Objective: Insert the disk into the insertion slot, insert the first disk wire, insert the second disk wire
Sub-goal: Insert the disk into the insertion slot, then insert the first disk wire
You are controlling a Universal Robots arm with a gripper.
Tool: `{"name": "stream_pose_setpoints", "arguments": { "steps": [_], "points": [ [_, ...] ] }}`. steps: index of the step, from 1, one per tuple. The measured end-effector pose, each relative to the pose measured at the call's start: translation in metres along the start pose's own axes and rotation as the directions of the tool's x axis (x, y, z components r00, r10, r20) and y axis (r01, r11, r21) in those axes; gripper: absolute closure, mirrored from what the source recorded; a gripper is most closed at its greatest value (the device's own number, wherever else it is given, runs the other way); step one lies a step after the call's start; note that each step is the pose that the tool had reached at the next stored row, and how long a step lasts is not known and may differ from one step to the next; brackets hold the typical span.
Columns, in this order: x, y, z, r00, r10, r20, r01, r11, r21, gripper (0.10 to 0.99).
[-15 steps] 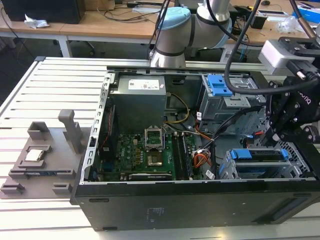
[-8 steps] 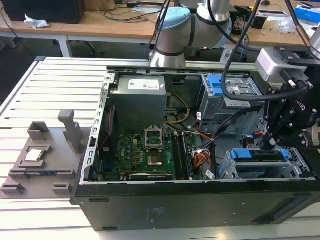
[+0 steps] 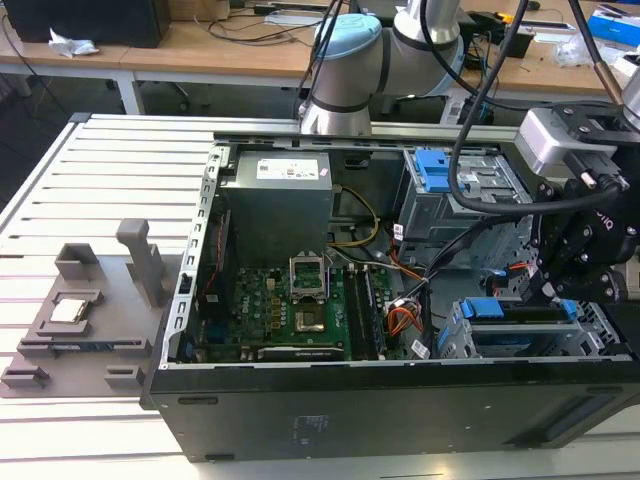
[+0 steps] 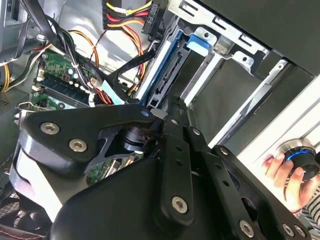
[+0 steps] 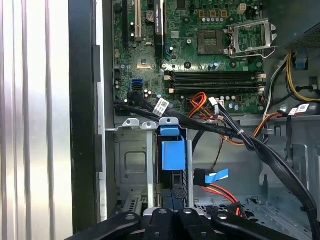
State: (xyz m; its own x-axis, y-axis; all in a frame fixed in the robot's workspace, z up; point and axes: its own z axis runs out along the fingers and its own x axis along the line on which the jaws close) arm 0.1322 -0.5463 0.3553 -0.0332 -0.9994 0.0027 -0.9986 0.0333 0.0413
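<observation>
Counted: one disk [image 5: 170,155] standing in one insertion slot [image 5: 131,165], one gripper [image 5: 171,212] at its end; cannot tell grip.

Pale, ribbed aluminium tabletop [image 3: 110,180], run through with long parallel grooves. Lying directly on it, toward the exterior view's right: a black, open-sided desktop computer case [image 3: 350,420], flat on its side, interior facing up. Just beside the case, at the exterior view's left: a grey moulded plastic fixture [image 3: 90,335] with upright posts, carrying a small square silver chip [image 3: 68,310].
</observation>
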Motion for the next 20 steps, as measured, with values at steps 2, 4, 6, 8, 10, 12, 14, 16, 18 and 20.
{"name": "stream_pose_setpoints", "arguments": {
  "steps": [2, 4, 6, 8, 10, 12, 14, 16, 18, 20],
  "points": [
    [0.0, -0.0001, -0.0001, 1.0, 0.0, -0.0001, 0.0, 1.0, 0.0, 0.98],
    [0.0, -0.0002, -0.0001, 1.0, 0.0, -0.0001, 0.0, 1.0, 0.0, 0.98],
    [0.0, -0.0003, -0.0001, 1.0, 0.0, -0.0001, 0.0, 1.0, 0.0, 0.98],
    [0.0, -0.0004, 0.0, 1.0, 0.0, -0.0001, 0.0, 1.0, 0.0, 0.98],
    [0.0, -0.0005, -0.0001, 1.0, 0.0, -0.0001, 0.0, 1.0, 0.0, 0.973],
    [0.0, -0.0006, -0.0001, 1.0, 0.0, 0.0, 0.0, 1.0, 0.0, 0.792],
    [0.0, -0.0006, -0.0001, 1.0, 0.0, -0.0001, 0.0, 1.0, 0.0, 0.725],
    [0.0, -0.0007, -0.0002, 1.0, 0.0, -0.0001, 0.0, 1.0, 0.0, 0.725],
    [-0.0001, -0.0009, -0.0037, 1.0, -0.004, -0.0003, 0.004, 1.0, 0.0, 0.725],
    [-0.0005, -0.0007, -0.0106, 1.0, -0.008, -0.0003, 0.008, 1.0, 0.0, 0.725]
  ]
}}
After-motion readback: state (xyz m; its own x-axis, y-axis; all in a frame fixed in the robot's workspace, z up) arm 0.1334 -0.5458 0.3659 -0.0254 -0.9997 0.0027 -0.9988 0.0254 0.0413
